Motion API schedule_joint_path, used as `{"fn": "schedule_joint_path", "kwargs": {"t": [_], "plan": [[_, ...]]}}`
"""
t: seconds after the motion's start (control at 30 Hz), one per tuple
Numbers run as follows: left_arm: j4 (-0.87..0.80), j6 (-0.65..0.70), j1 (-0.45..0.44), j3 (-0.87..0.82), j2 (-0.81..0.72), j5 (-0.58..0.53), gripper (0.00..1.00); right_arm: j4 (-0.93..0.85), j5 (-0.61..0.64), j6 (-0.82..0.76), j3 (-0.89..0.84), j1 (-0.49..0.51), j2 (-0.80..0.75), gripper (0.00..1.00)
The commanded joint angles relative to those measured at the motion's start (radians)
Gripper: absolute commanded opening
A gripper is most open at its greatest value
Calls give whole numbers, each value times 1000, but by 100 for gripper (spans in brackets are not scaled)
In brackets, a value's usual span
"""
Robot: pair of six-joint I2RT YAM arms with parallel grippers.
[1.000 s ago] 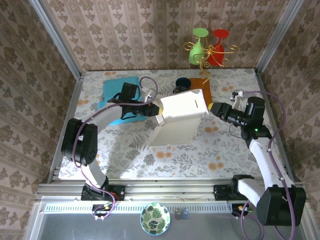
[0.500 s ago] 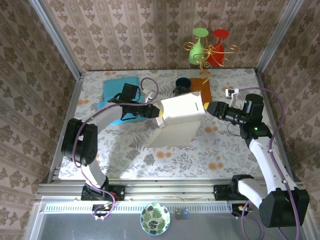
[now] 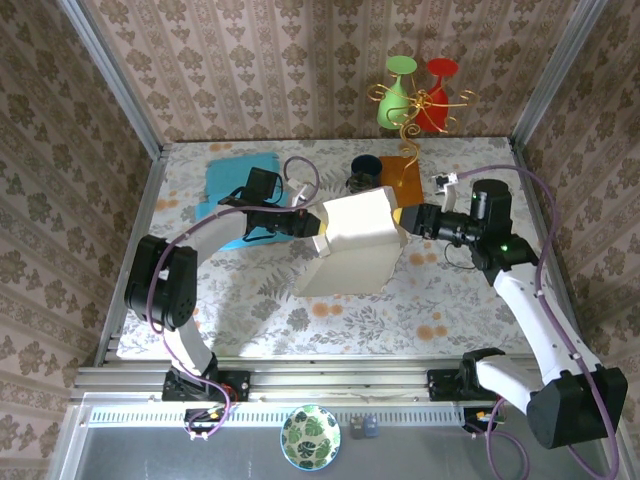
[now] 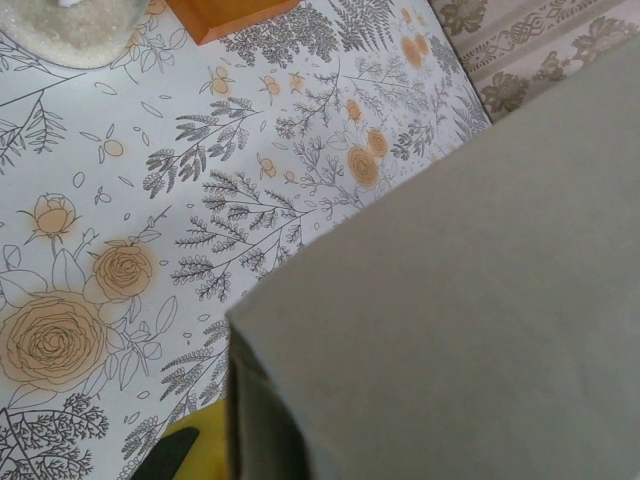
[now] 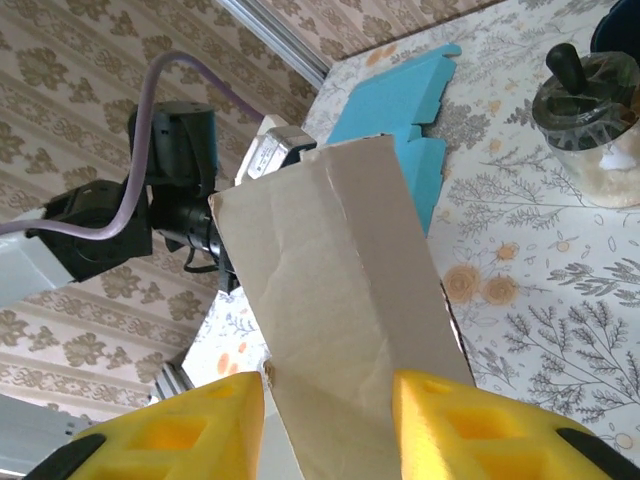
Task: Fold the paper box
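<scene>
left gripper point(image 3: 312, 225): clenched on one edge of paper box point(image 3: 358, 245), panel spread ahead of its fingers | right gripper point(image 5: 328, 395): opposite corner straddled by parted jaws, clamping cannot be told | risk: panel buckled if pushed against clamped side; corner slipped if pads loose

We see bright, even light from above; the box point(image 3: 355, 245) casts a soft shadow on the bench point(image 3: 250, 300) below the left end effector point(image 3: 318, 225).
</scene>
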Motion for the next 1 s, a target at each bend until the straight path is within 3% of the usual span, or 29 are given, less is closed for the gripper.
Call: {"fn": "schedule_joint_path", "kwargs": {"t": [0.0, 0.53, 0.97], "plan": [[-1, 23, -11, 28, 1, 13, 0, -115, 77, -113, 50, 24, 23, 39], [-3, 18, -10, 28, -6, 37, 0, -179, 65, -173, 111, 40, 56, 31], [-2, 24, -10, 20, -22, 37, 0, -251, 106, -248, 188, 46, 127, 37]]}}
